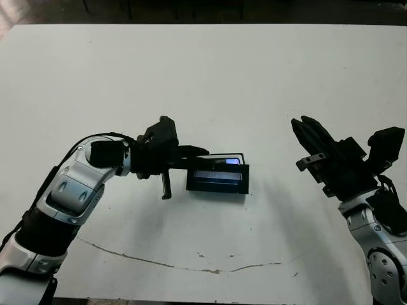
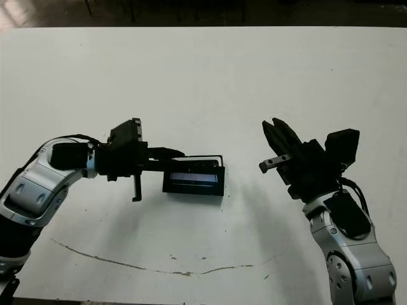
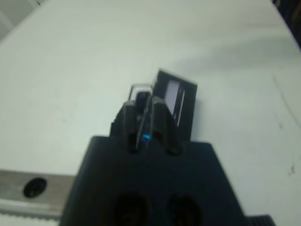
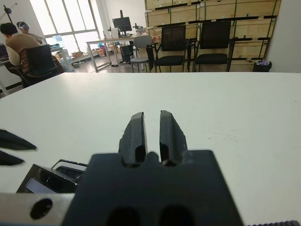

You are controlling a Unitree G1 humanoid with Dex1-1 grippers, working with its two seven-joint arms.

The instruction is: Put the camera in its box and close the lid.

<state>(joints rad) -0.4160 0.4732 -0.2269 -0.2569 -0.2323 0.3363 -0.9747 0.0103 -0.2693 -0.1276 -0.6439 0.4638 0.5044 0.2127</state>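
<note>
My left gripper (image 1: 196, 156) reaches from the left over the box (image 1: 243, 157), a shallow black tray with a pale rim at mid-table. It is shut on the thin edge of the box's lid; a bluish patch shows at the tray's right end. Whether the camera rests in the tray is unclear. In the left wrist view the lid's thin edge sits between the fingers. The lid (image 1: 216, 182), black with a pale stripe, lies against the box's near side, off the box. My right gripper (image 1: 306, 127) hovers shut and empty, well right of the box.
The white table (image 1: 203, 76) stretches bare behind and to both sides of the box. A thin brown crack line (image 1: 191, 264) runs near the front edge. Beyond the table, the right wrist view shows chairs (image 4: 171, 42) and a seated person (image 4: 19, 44).
</note>
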